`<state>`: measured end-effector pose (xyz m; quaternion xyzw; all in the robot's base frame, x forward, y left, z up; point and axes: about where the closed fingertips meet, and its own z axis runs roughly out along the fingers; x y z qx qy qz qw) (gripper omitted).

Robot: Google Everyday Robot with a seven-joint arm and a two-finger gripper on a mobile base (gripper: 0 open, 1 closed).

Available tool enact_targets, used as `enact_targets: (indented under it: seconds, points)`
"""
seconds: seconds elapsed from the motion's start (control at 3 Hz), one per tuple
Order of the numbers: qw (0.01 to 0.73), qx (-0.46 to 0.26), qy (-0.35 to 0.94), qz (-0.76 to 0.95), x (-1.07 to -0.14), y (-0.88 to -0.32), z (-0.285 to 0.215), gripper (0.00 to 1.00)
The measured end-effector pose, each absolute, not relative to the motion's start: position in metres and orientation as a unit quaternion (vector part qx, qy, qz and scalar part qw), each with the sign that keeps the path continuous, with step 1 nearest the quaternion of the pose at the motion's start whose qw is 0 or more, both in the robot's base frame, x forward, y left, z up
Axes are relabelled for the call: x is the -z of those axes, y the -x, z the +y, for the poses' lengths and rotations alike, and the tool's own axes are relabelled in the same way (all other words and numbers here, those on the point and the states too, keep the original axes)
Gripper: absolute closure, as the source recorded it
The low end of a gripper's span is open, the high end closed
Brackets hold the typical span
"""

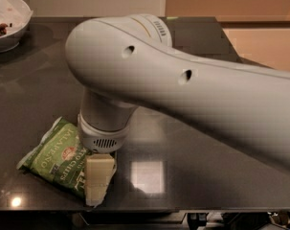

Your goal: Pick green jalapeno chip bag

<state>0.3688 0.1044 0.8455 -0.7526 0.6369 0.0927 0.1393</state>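
The gripper [99, 180] is seen over the right end of the bag [52, 153], which extends to its left; its state cannot be told.

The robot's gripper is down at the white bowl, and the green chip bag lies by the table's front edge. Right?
No. The camera view shows the gripper down at the right end of the green jalapeno chip bag, not at the white bowl in the back left corner. The bag does lie by the front edge of the table.
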Motion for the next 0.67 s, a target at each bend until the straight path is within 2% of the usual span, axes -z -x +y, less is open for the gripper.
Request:
enact_targets:
  seconds: [0.33,0.67]
  points:
    - [0.129,-0.083,0.763,0.627,-0.8339,-0.3701,0.1140,0.00]
    - [0.115,-0.077,0.770,0.623,-0.8277,-0.3745,0.1203,0.18]
